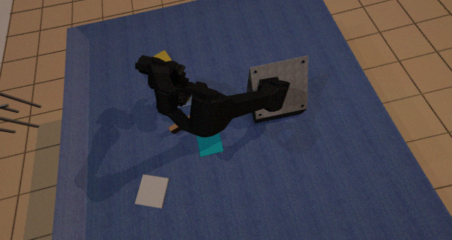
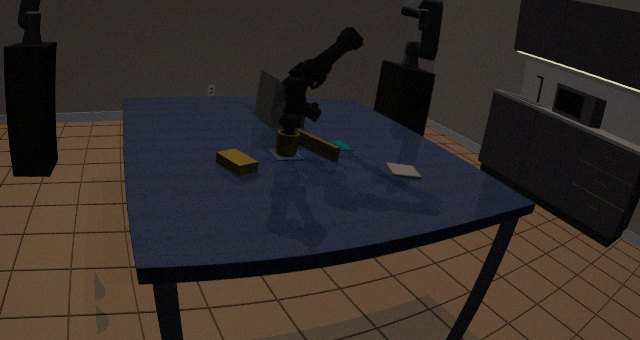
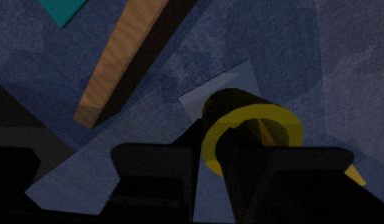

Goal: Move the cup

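The end effector, narrowed onto the rim wall of the yellow cup on its pale pad near the desk's centre, likely grips a rigid, light, open-topped vessel needing an upright carry.

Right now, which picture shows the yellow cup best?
The wrist view: the cup sits right of centre, rim showing, with one claw finger inside it. The exterior view shows it small under the arm. The top view hides it behind the arm.
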Tool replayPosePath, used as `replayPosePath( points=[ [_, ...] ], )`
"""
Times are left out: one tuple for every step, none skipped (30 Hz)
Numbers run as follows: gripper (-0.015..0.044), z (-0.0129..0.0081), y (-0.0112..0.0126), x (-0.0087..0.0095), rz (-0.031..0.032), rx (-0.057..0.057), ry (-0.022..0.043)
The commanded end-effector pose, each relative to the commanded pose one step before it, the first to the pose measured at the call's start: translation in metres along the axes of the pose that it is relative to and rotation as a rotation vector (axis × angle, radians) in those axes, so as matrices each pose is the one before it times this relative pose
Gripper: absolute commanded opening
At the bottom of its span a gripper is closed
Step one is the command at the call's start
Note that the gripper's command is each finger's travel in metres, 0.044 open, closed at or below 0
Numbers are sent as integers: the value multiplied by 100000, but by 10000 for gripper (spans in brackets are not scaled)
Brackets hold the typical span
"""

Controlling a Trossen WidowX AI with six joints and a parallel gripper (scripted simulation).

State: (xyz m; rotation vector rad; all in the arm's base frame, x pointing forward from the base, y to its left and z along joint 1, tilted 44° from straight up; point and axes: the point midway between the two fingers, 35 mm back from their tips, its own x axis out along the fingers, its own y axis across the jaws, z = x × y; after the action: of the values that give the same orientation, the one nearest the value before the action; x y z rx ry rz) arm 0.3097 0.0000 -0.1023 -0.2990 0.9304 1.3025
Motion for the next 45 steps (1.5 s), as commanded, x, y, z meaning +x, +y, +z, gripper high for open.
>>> replayPosePath(
  points=[
    [0,14,-10,-23,-21,-72,13],
    [0,-1,-10,-72,-8,6,6],
    [0,-2,-18,-136,-15,12,11],
    [0,-3,-25,-203,-21,17,16],
    [0,-4,-31,-274,-27,23,20],
    [0,-4,-32,-349,-31,28,22],
    [0,-4,-29,-418,-33,33,22],
    [0,-6,-22,-450,-31,35,19],
    [0,-7,-13,-457,-27,35,15],
    [0,-9,-7,-459,-23,34,10],
    [0,-10,-2,-460,-18,32,4],
    [0,-10,0,-462,-14,31,-1],
    [0,-9,0,-417,-9,27,-6],
    [0,-7,-1,-412,-6,25,-10],
    [0,-6,-2,-412,-3,24,-15],
    [0,-4,-3,-415,0,23,-20],
    [0,-2,-2,-418,3,22,-24],
    [0,-1,4,-421,6,21,-29],
    [0,3,9,-421,9,19,-34],
    [0,4,19,-332,10,15,-30],
    [0,3,13,-202,7,9,-19],
    [0,1,5,-68,2,3,-7],
    [0,-6,-23,0,-1,-1,0],
    [0,-9,-25,342,-204,480,-331],
    [0,0,0,0,0,0,0],
    [0,0,0,0,0,0,0],
    [0,0,0,0,0,0,0],
    [0,0,0,0,0,0,0],
    [0,0,0,0,0,0,0],
    [0,0,0,0,0,0,0],
    [0,0,0,0,0,0,0],
    [0,0,0,0,0,0,0],
    [0,0,0,0,0,0,0],
    [0,0,0,0,0,0,0],
    [0,0,0,0,0,0,0],
    [0,0,0,0,0,0,0],
    [0,0,0,0,0,0,0],
    [0,0,0,0,0,0,0],
    [0,24,24,-1,4,-4,3],
    [0,45,45,-2,7,-8,5],
    [0,66,68,-3,10,-12,8],
    [0,83,87,-3,13,-15,10],
    [0,102,108,-3,16,-18,11],
    [0,115,124,-3,18,-20,12],
    [0,130,142,-2,20,-22,13]
  ],
)
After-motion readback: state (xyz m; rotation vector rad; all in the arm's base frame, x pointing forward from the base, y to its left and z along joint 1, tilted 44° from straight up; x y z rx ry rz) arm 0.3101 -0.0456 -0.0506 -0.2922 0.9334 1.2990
